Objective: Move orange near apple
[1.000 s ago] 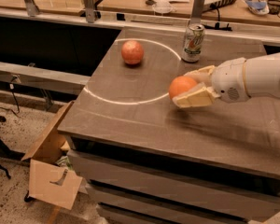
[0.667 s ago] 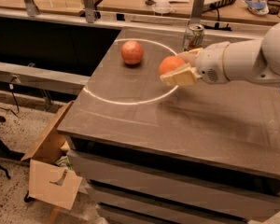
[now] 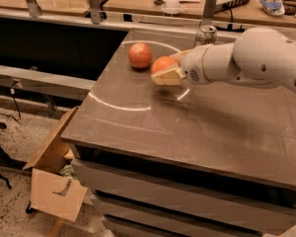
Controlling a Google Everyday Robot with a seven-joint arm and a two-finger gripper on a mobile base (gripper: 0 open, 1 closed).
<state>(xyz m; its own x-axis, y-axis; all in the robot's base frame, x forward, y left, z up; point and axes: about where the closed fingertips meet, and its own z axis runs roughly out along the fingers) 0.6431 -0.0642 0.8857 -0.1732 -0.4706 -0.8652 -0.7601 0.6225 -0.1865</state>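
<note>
The apple [image 3: 140,55], reddish-pink with pale patches, sits on the grey table [image 3: 202,132] near its far left corner. The orange [image 3: 163,65] is held between the cream fingers of my gripper [image 3: 168,69], just right of the apple and a small gap from it. The gripper is shut on the orange and holds it slightly above the table top. My white arm reaches in from the right.
A drink can [image 3: 205,35] stands at the table's far edge, partly behind the arm. A white arc is marked on the table top. An open cardboard box [image 3: 54,172] lies on the floor at the left. A cluttered counter runs along the back.
My gripper has carried the orange leftward and toward the far side, from the middle right of the table to just beside the apple. The apple has not moved.
</note>
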